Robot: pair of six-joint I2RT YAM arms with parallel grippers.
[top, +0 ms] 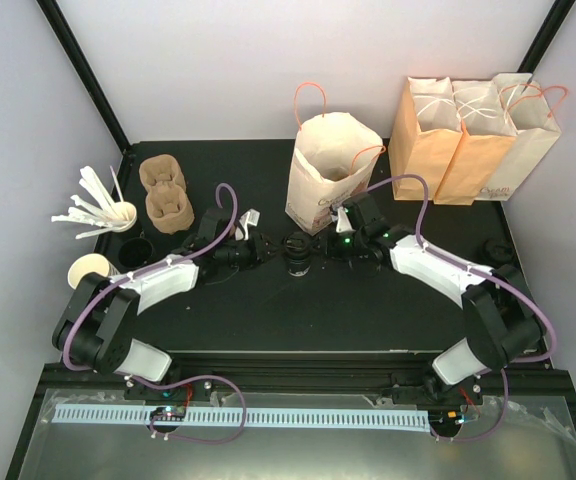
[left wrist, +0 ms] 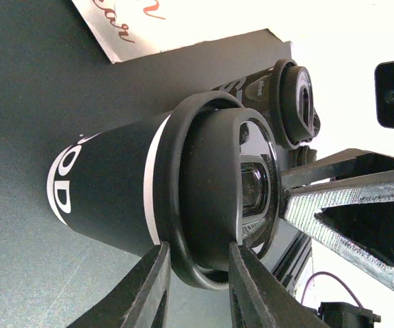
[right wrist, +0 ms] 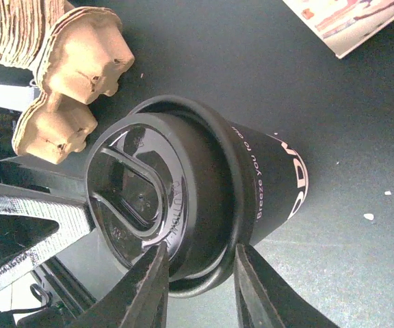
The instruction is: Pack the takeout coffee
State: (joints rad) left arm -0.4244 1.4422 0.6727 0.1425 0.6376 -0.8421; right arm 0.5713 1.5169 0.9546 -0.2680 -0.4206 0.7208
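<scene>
While its fingers pinch the rim of the black lid (left wrist: 207,171), the left end effector (left wrist: 197,256) is closed narrowly on the takeout coffee (left wrist: 108,198). The right end effector (right wrist: 200,263) clamps the same lid from the opposite side. The cup stands upright on the worktop (top: 268,320), just in front of the open white paper bag (top: 328,170). Left of that bag lie brown cup carriers (top: 165,195); right of it stand three more paper bags (top: 468,140).

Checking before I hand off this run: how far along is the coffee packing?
Done: the lid is on the takeout coffee, which stands on the table before the open paper bag. In hand: left gripper and right gripper both pinch the lid rim. Left: lift it into the bag.
</scene>
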